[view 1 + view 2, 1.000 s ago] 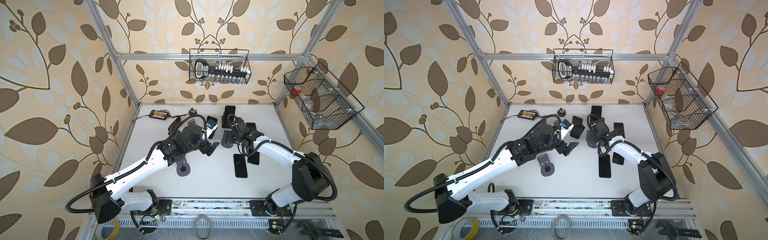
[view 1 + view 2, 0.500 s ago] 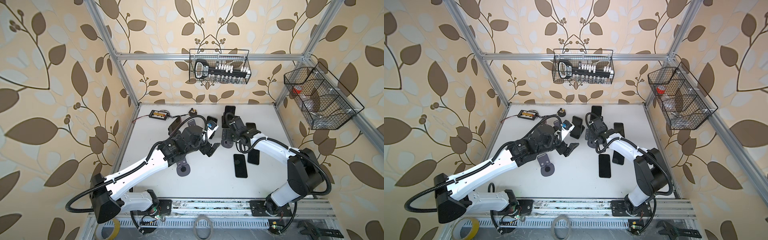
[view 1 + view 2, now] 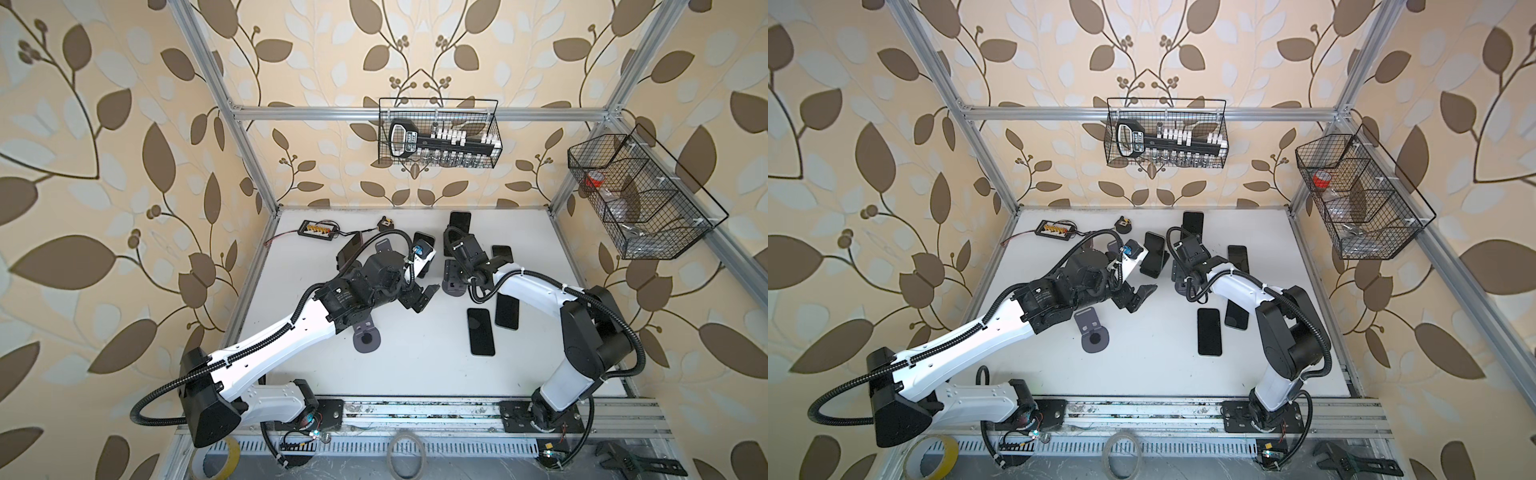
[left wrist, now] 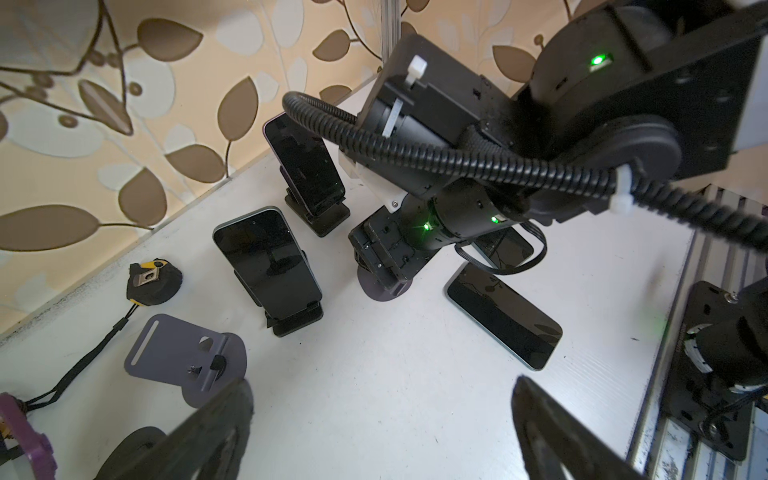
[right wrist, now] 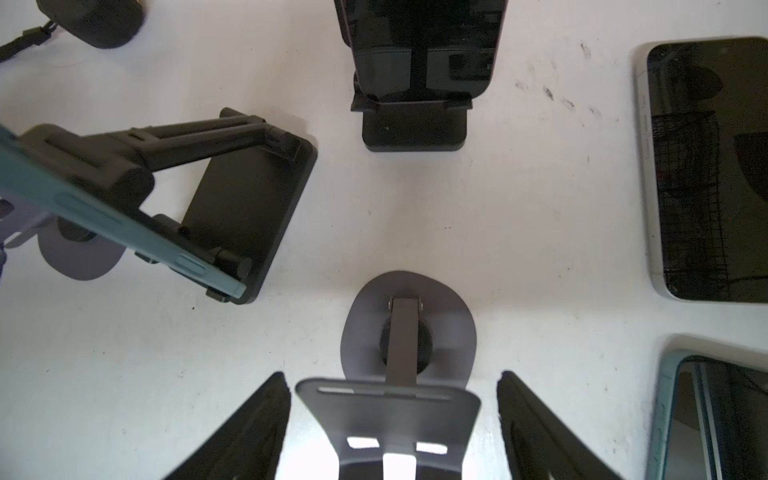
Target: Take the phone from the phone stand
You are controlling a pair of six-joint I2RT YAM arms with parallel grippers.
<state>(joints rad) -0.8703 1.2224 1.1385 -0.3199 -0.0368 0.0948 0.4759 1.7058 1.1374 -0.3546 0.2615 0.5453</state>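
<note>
The white worktop (image 3: 415, 374) carries a grey stand (image 3: 365, 337) at the front, a 2nd grey stand (image 5: 449, 324) near the middle, a black stand (image 4: 297, 322) and, farther back, another black stand (image 4: 328, 218). A dark phone (image 3: 481, 331) and another phone (image 3: 507, 312) lie flat just beside each other on the right. A connector board (image 3: 318, 229) sits at the back left.

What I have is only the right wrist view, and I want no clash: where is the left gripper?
Observer: The left gripper hangs open and empty over the table. In both top views it is left of the grey stand centred in your view.
Operator: Any stand outside my frame?
Observer: Yes, a front stand, with no phone, sits toward the table's front edge.
Operator: And the back phone's top?
Observer: The back phone shows its top edge in both top views, with nothing touching it.
</note>
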